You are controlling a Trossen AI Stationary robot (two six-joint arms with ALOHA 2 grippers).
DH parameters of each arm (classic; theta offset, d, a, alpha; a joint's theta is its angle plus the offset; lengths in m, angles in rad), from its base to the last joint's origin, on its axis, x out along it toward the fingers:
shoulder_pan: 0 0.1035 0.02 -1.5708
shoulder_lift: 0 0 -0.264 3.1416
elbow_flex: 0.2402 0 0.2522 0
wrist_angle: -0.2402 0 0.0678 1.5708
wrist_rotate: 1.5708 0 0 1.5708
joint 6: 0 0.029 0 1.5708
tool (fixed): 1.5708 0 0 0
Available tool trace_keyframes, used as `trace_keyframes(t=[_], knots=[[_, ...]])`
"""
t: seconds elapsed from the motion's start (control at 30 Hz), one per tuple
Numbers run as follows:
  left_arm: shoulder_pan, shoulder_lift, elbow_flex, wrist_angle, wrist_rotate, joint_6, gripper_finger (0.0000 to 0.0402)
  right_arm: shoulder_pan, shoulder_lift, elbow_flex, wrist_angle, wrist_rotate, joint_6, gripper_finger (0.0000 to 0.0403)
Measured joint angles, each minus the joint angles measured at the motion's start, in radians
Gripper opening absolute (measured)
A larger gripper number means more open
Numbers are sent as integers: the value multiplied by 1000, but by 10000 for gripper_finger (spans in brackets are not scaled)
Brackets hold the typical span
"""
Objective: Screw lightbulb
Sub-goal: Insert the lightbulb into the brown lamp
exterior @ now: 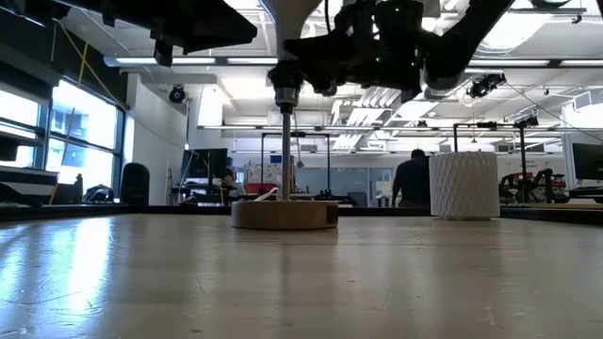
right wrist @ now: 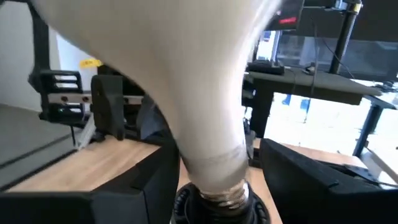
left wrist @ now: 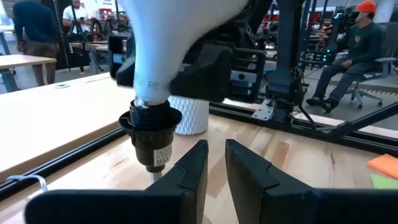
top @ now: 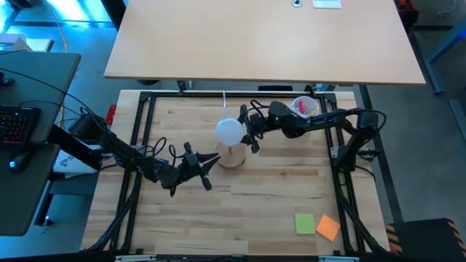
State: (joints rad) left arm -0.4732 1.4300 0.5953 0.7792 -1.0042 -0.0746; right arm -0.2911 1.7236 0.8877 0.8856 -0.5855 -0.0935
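The white lightbulb [top: 229, 131] stands with its grey screw base [right wrist: 222, 194] in the black socket [left wrist: 151, 127] on the post of the round wooden stand [top: 232, 157], and it leans a little. My right gripper [top: 250, 131] reaches in from the table's right and is part open around the bulb. My left gripper [left wrist: 214, 163] hovers level with the socket, just left of the stand, its fingers close together and holding nothing. My right gripper has the bulb's tapering neck [right wrist: 193, 146], just above the screw base, between its two fingers [right wrist: 146, 183]. The fingers come in level from the table's right and lie across the bulb. The bulb's screw base sits in the socket's mouth, with the globe leaning off upright.
A white ribbed cup [top: 306, 107] with coloured contents stands at the back right, behind my right arm. A green note [top: 304, 223] and an orange note [top: 328, 227] lie near the front right. People sit and stand in the room beyond the table.
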Motion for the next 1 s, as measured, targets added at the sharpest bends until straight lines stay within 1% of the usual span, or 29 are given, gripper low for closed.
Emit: trace_keyframes(t=[0.13,0.27,0.5,0.6,0.73,0.8,0.93,1.0], knots=[[1,0,0,2,0,0,51,-10,-52,0,-90,6,-42,216],[1,0,0,3,-1,0,51,-12,-78,0,-127,9,-71,217],[1,0,0,3,-1,0,51,-16,-101,0,-148,9,-72,217],[1,0,0,3,-1,-1,51,-29,-121,0,-187,10,-44,218],[2,0,0,4,-2,-2,51,-45,-143,1,-267,10,-46,219],[2,0,0,10,-2,-1,51,-46,-145,1,-278,8,-46,219],[1,-8,0,27,-1,18,51,-30,-145,3,-286,0,-46,219],[-3,-26,0,27,-2,27,51,-16,-145,22,-326,-2,-46,219]])
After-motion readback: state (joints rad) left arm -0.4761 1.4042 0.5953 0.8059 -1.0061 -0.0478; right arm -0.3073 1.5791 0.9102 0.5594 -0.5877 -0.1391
